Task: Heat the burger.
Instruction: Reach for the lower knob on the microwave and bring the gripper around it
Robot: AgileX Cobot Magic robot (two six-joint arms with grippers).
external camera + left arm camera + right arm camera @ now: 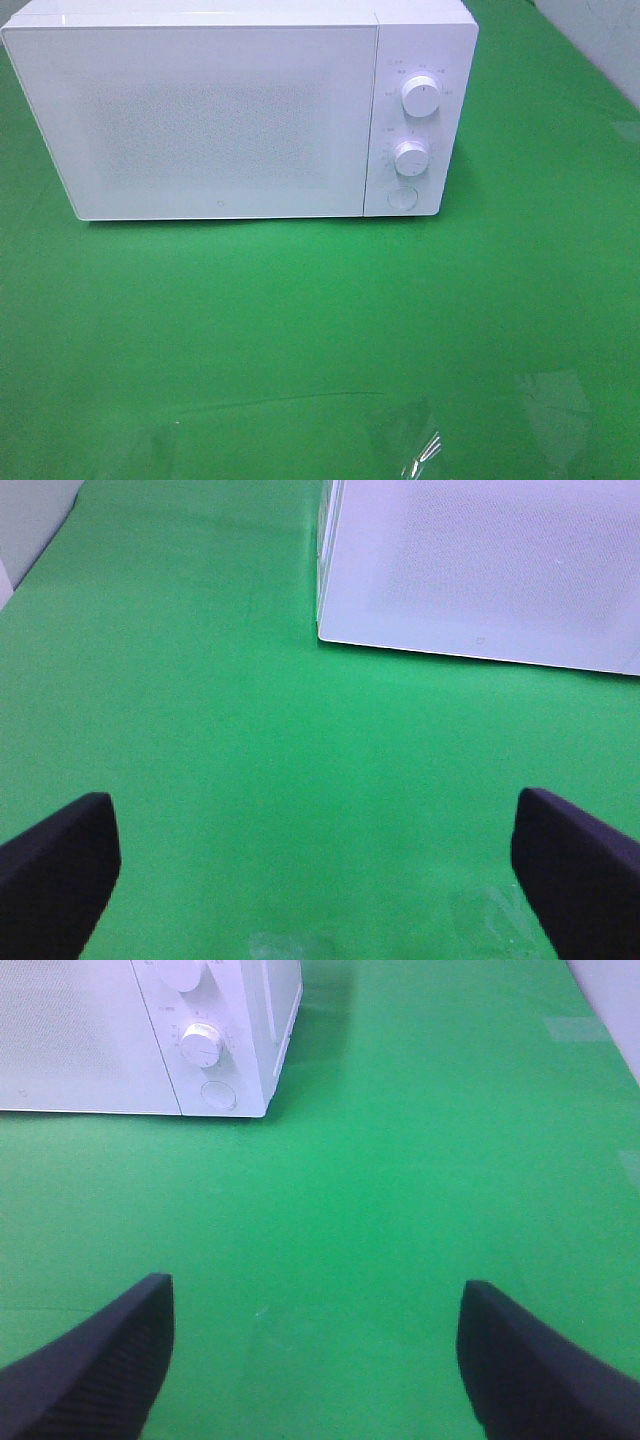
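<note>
No view shows the burger. A white microwave (230,110) with its door shut stands at the back of the green table; two knobs (420,97) and a round button (403,198) sit on its right panel. Neither gripper appears in the high view. In the left wrist view my left gripper (320,880) is open over bare green cloth, with the microwave's (480,570) front left corner ahead of it. In the right wrist view my right gripper (315,1360) is open and empty, facing the microwave's (150,1040) knob side.
The green cloth (320,330) covers the table in front of the microwave. Patches of clear tape (545,400) glint on the cloth near the front edge. A pale wall edge (610,40) shows at the far right.
</note>
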